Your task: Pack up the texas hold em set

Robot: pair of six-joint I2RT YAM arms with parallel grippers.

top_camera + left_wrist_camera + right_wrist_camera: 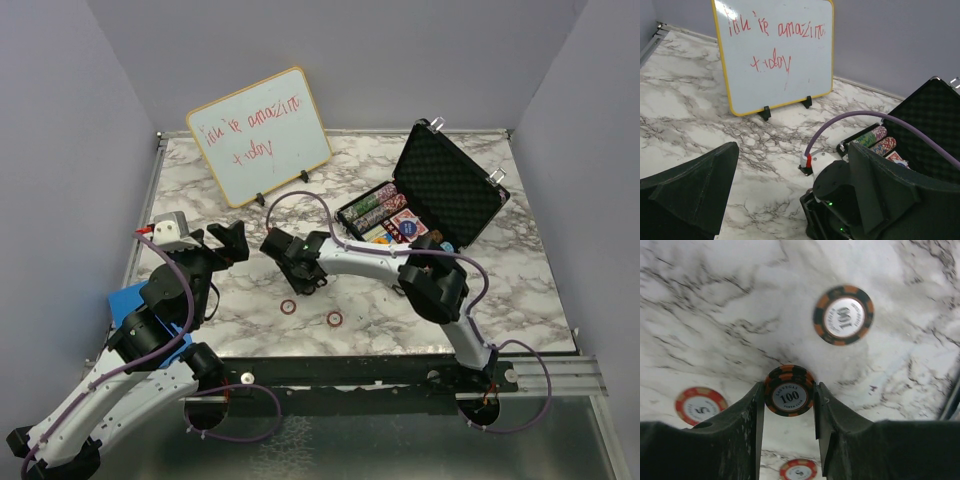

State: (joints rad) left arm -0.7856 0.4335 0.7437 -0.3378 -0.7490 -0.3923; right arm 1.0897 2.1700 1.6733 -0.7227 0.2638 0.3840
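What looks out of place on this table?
Poker chips lie loose on the marble table, outside the open briefcase: one black-and-orange 100 chip between the right gripper's fingers, another beyond it, and two red 10 chips nearby.

On the whiteboard (775, 55), upper left of the left wrist view, we read red handwriting: "you're amazing today". In the right wrist view we read "LAS VEGAS POKER CLUB 100" on the black chip (789, 397) at centre. The second black chip (843, 315), upper right, shows "100" upside down. The red chip (700, 405) at lower left and another red chip (798, 471) at the bottom each show "10".
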